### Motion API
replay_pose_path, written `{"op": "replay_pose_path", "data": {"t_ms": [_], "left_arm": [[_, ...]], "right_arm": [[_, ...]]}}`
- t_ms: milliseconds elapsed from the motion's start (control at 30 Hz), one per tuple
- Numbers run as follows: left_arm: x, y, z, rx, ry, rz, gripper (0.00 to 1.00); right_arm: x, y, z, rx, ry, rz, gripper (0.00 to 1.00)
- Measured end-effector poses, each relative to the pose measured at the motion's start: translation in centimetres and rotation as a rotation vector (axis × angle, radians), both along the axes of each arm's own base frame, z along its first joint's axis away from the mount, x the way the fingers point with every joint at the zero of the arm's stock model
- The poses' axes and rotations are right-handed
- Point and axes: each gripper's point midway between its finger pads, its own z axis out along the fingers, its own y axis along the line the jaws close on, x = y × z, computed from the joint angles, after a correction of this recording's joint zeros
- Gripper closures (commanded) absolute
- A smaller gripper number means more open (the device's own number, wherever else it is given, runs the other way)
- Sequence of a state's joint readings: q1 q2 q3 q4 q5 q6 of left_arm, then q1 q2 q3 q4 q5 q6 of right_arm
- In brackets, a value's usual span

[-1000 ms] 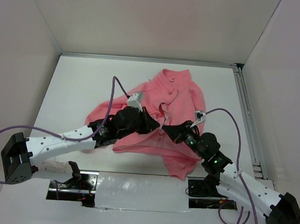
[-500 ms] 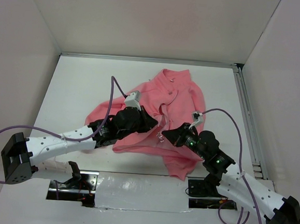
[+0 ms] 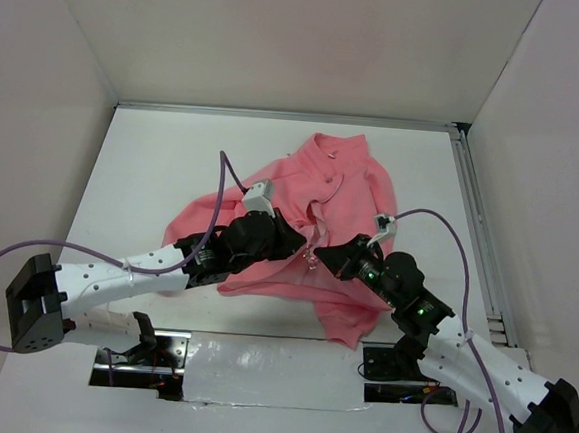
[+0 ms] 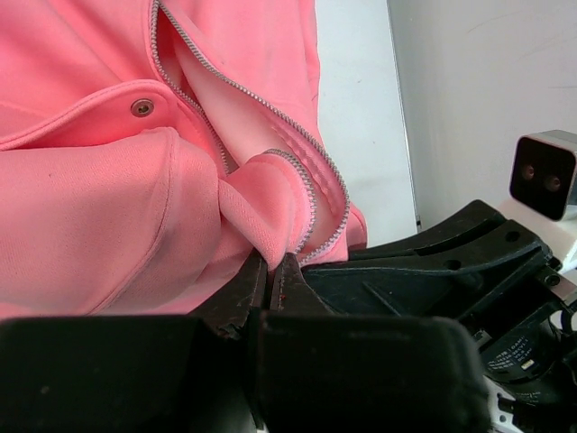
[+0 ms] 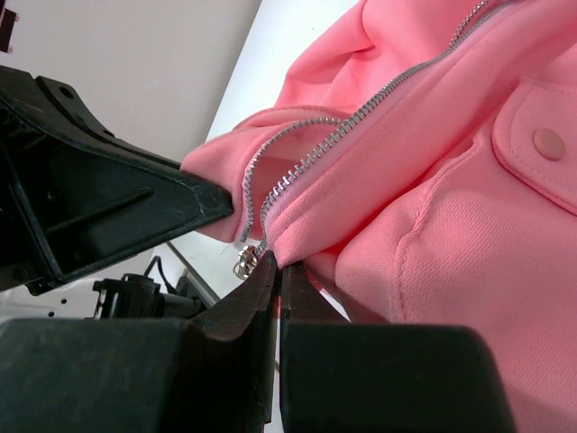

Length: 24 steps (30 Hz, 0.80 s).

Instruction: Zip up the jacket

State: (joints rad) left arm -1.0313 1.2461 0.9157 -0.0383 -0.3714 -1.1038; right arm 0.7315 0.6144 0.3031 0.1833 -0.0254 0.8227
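Note:
The salmon-pink jacket (image 3: 352, 181) lies crumpled on the white table, collar toward the back. Both grippers meet at its lower front opening. My left gripper (image 3: 300, 245) is shut on a fold of the jacket (image 4: 90, 198) beside the pale zipper teeth (image 4: 307, 194), which run up and away, unjoined. My right gripper (image 3: 327, 255) is shut on the other front edge of the jacket (image 5: 469, 180), right under the end of its zipper teeth (image 5: 361, 113). The metal slider (image 5: 243, 264) hangs just left of the right fingertips. The two grippers nearly touch.
The white table (image 3: 143, 165) is walled in on three sides. A metal rail (image 3: 479, 231) runs along its right edge. Silver tape (image 3: 257, 369) covers the near edge between the arm bases. A snap button (image 4: 141, 107) sits on the jacket's front.
Both grippers stay shut on the jacket's lower front. The right gripper dipped slightly and came back; the left forearm shifted a little. The jacket has barely moved.

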Motion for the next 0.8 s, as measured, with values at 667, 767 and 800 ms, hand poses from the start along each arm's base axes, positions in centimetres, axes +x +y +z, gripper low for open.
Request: {"op": "replay_pose_path", "data": {"t_ms": [667, 767, 800], "left_arm": [[0.20, 0.22, -0.56, 0.020, 0.004, 0.017, 1.00], [0.18, 0.26, -0.66, 0.024, 0.005, 0.020, 1.00], [0.12, 0.22, -0.65, 0.025, 0.003, 0.019, 1.00]], "right_arm": [[0.63, 0.08, 0.33, 0.006, 0.009, -0.026, 1.00], [0.68, 0.03, 0.39, 0.012, 0.013, -0.032, 1.00], [0.74, -0.02, 0.39, 0.014, 0.016, -0.038, 1.00]]}}
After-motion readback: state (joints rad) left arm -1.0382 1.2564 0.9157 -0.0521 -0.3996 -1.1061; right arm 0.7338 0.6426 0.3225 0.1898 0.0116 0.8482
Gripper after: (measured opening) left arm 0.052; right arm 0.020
